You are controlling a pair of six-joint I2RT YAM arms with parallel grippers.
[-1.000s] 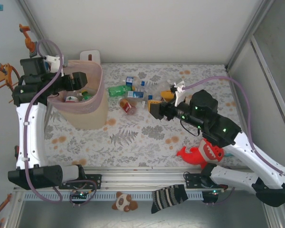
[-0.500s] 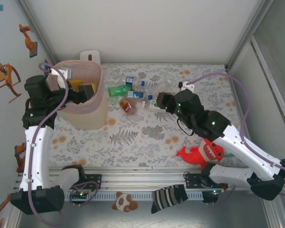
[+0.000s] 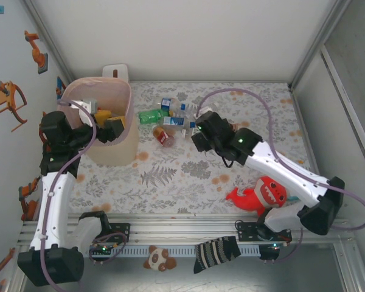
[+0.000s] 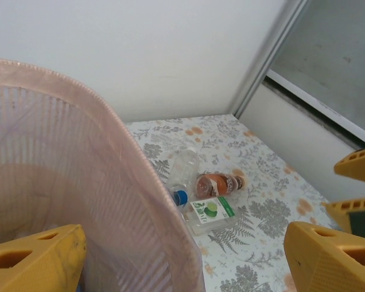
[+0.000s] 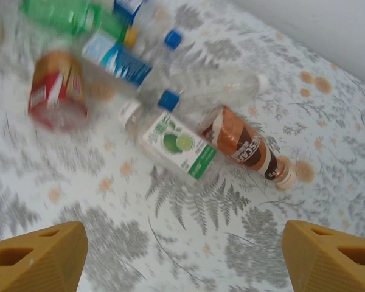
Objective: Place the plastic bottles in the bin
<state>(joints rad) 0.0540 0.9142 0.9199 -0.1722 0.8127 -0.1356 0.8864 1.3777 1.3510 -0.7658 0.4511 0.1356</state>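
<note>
While right claw point(image 5: 182, 261) gapes, plastic bottles point(image 5: 176, 143) lie just ahead — untouched.

Right hand point(image 3: 196, 137) nearer bottles point(image 3: 173, 120) (leftward)

The bin point(image 3: 118, 149) stands in the far left corner of the table point(image 3: 182, 176), with a small box point(image 3: 115, 71) right behind it. The plastic bottles point(image 3: 170, 120) lie in a heap just right of the bin, near the far edge, some touching each other. A plush toy point(image 3: 260, 196) lies by the near edge on the right — well apart from the heap.
</note>
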